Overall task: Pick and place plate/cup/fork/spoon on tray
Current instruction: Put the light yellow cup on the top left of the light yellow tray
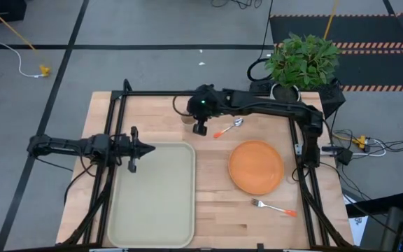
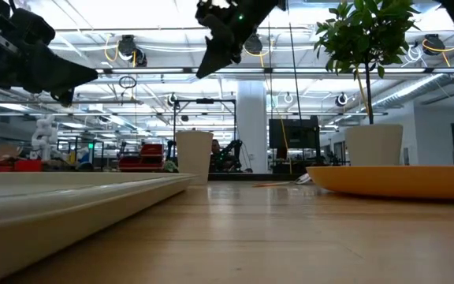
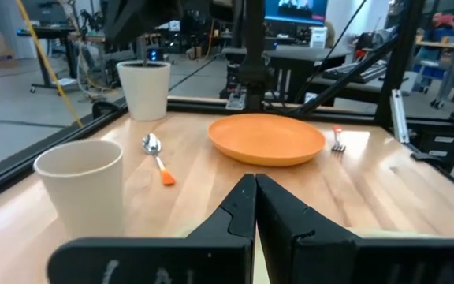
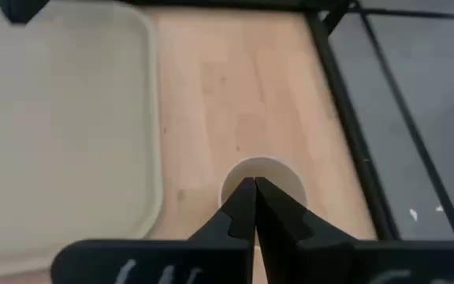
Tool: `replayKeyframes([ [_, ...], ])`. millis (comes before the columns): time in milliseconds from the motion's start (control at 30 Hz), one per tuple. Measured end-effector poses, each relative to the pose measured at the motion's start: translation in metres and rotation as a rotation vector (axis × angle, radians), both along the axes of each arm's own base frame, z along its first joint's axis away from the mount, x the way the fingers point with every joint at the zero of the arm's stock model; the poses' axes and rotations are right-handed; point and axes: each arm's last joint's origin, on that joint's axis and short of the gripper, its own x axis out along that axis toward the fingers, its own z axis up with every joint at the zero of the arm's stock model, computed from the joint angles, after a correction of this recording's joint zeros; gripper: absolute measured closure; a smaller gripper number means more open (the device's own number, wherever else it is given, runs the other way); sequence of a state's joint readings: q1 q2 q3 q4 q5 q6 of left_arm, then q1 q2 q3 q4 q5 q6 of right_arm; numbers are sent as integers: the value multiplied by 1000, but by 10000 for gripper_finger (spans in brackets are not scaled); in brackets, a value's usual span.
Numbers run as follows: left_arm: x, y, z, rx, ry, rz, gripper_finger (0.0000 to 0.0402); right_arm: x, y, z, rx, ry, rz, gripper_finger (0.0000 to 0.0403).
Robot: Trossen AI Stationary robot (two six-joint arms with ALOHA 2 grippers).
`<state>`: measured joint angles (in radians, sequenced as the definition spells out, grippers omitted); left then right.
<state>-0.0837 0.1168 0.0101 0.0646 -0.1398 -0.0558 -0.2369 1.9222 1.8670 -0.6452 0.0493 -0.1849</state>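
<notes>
The tray, nearest the low camera, is the largest thing on the desk and lies bare. The plate sits well apart from the tray toward the right arm's side. The cup stands just beyond the tray's far corner, the spoon between cup and plate, the fork just beside the plate's near edge.

The right gripper hangs directly over the cup with its fingers pressed together. The left gripper waits over the tray's far edge, fingers likewise together.

Risk, as I judge it: if the right gripper descends unopened, the tips strike the rim or poke inside and tip the light cup toward the tray's rim.

Count: one tray, one plate, one cup, one spoon, one fork; none yet on the tray.
</notes>
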Motion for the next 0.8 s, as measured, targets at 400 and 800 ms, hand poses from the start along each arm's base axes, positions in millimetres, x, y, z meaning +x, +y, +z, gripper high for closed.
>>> replayKeyframes([
  [400, 3, 0, -3, -5, 39, 3, 387, 20, -7, -44, -36, 115, 67, 360],
  [800, 5, 0, -5, -1, 62, 3, 387, 28, -8, -66, -27, 137, 140, 263],
])
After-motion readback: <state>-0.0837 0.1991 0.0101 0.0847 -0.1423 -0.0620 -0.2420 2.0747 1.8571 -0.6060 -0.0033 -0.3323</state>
